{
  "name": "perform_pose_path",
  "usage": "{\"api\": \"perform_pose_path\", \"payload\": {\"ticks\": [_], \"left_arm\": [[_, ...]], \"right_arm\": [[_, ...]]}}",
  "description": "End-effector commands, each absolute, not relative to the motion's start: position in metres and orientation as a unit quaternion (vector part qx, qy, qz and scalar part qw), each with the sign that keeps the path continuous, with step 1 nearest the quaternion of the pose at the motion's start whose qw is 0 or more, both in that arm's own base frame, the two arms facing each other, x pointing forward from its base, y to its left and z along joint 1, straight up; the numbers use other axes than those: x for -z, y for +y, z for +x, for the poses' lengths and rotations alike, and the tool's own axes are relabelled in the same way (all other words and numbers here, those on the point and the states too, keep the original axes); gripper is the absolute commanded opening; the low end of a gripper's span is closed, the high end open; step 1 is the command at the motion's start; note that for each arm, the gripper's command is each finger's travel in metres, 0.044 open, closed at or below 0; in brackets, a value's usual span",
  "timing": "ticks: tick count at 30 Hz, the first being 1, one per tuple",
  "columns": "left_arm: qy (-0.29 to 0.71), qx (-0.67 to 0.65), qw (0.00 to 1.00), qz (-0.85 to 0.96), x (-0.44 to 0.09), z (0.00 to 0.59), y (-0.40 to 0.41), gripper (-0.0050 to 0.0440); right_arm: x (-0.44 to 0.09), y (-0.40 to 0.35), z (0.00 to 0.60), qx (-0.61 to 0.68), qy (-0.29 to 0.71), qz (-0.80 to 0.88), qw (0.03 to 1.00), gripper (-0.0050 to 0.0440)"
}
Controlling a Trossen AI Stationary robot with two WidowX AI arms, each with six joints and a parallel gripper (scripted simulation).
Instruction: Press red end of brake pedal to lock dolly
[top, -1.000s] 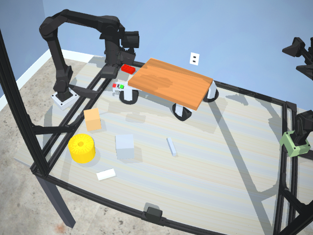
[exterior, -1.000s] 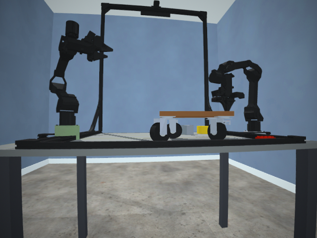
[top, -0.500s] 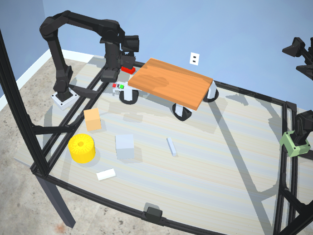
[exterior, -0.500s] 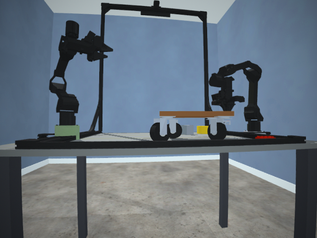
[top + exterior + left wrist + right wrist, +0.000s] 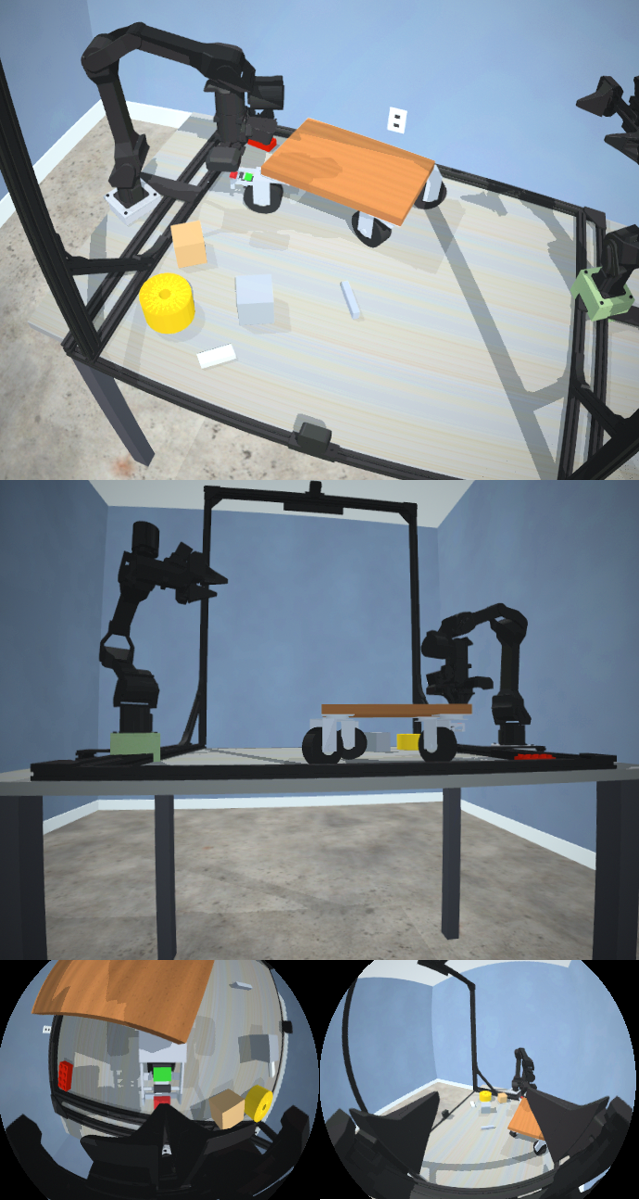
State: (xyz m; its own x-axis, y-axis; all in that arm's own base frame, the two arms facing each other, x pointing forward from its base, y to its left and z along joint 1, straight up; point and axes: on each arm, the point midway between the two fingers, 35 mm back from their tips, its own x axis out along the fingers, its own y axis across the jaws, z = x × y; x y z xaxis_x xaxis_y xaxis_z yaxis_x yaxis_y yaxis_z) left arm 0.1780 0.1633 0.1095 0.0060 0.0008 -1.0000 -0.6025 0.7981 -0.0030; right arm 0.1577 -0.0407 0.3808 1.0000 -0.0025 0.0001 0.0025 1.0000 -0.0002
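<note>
The dolly (image 5: 349,168) has an orange wooden deck on white casters with black wheels and stands at the back of the table. Its brake pedal sticks out from the near-left caster, with a red end (image 5: 233,175) and a green end (image 5: 248,177). In the left wrist view the red end (image 5: 162,1100) lies just beyond my shut fingertips and the green end (image 5: 163,1074) lies further on. My left gripper (image 5: 222,159) is shut and empty, pointing down just above the red end. My right gripper (image 5: 204,583) is open, raised high and far from the dolly.
A red brick (image 5: 259,144) lies behind the left arm. An orange cube (image 5: 188,244), a yellow cylinder (image 5: 166,302), a grey cube (image 5: 254,298), a small white bar (image 5: 349,298) and a white block (image 5: 216,356) lie on the near left of the table. Black frame rails edge the table.
</note>
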Motion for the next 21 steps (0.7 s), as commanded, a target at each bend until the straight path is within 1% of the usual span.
{"api": "perform_pose_path", "payload": {"ticks": [1,21], "left_arm": [[0.671,-0.223,0.671,-0.223,-0.105,0.177,0.163,0.0000],[0.671,-0.223,0.671,-0.223,-0.093,0.177,0.163,0.0000]], "right_arm": [[-0.381,-0.040,0.158,0.000,0.000,0.000,1.000,0.0440],[-0.381,-0.040,0.158,0.000,0.000,0.000,1.000,0.0440]]}}
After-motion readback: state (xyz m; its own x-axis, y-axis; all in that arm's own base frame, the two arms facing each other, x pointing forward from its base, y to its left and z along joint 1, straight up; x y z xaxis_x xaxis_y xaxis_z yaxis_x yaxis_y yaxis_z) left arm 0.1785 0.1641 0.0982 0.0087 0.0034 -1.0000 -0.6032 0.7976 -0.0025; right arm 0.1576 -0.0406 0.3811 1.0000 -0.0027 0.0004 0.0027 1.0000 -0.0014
